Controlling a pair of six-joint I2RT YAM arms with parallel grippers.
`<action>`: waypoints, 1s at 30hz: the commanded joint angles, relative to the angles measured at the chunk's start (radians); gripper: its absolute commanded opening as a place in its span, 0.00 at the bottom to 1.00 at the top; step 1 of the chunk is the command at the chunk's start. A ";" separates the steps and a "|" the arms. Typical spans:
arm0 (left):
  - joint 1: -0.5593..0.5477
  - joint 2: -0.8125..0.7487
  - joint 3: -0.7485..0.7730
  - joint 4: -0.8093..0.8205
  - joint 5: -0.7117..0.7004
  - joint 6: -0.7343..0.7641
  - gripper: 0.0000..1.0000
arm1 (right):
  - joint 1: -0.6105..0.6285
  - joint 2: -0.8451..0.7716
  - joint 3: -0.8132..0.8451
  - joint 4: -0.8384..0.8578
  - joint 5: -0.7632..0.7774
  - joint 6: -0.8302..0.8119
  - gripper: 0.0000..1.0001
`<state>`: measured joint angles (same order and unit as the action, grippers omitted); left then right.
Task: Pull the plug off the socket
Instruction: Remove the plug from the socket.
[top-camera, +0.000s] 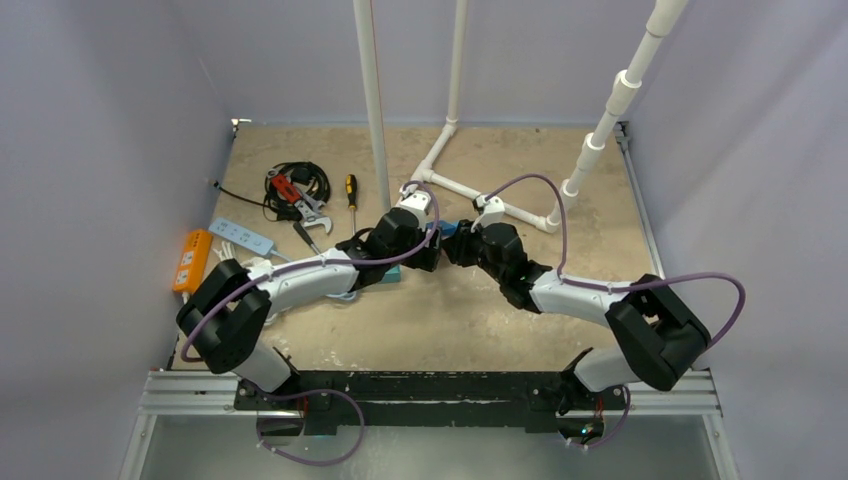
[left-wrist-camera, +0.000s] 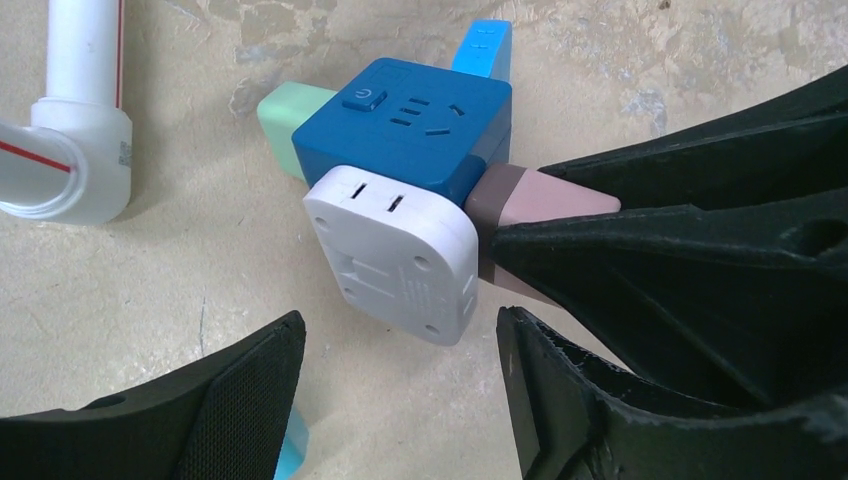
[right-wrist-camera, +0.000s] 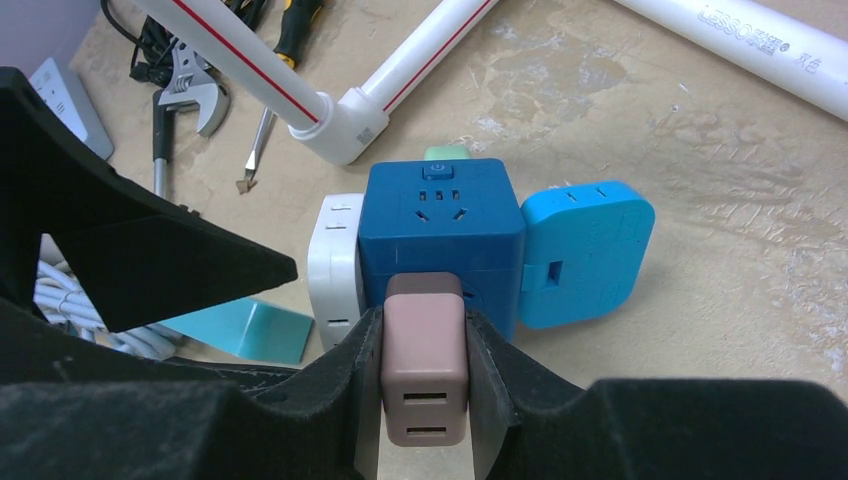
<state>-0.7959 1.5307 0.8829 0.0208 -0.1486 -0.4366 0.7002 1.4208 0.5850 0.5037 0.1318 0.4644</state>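
Observation:
A blue cube socket is held up off the table with several plugs in its sides: white, mauve-pink, light blue and pale green. My right gripper is shut on the mauve-pink plug, one finger on each side of it, and the plug is still seated in the socket. My left gripper is open just short of the white plug, with nothing between its fingers. In the top view both grippers meet at the socket.
White PVC pipes run behind the socket, with an elbow close to it. A wrench, a screwdriver, a white power strip and an orange one lie at the left. A teal piece lies beside the left arm.

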 joint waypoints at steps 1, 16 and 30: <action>0.008 0.033 0.055 0.042 -0.005 -0.010 0.70 | 0.008 0.009 0.046 0.068 -0.006 0.006 0.00; 0.011 0.013 0.063 -0.019 -0.138 0.059 0.54 | 0.009 -0.010 0.040 0.056 0.020 0.005 0.00; 0.011 -0.071 0.044 -0.123 -0.222 0.112 0.45 | 0.009 -0.014 0.038 0.052 0.027 0.004 0.00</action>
<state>-0.7979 1.5181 0.9176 -0.0963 -0.2981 -0.3691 0.7021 1.4330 0.5907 0.5095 0.1474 0.4690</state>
